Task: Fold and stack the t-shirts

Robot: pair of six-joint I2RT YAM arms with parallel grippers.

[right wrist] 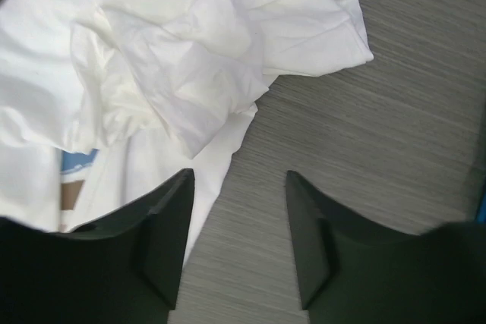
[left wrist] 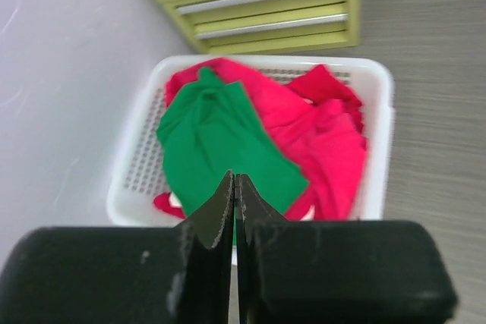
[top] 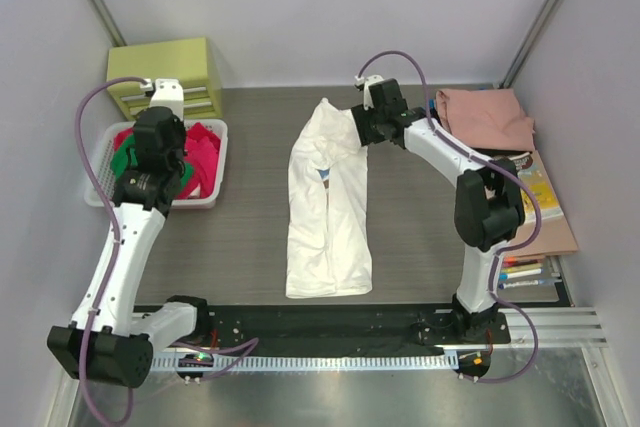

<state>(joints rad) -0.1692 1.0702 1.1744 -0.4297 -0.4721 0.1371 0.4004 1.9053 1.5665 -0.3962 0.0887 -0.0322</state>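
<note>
Over the white t-shirt's (top: 328, 207) rumpled top edge, we should lower the right gripper's (right wrist: 239, 180) parted, empty jaws squarely before pinching, while the left gripper's (left wrist: 234, 180) jaws sit shut on nothing.

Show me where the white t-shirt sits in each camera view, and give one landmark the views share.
Top external: the white t-shirt lies lengthwise in the middle of the table.
Left wrist: not in it.
Right wrist: it fills the upper left, crumpled, with a bit of blue and brown print at the left edge.
Shared landmark: the grey wood-grain table surface, which shows in all three views.
</note>
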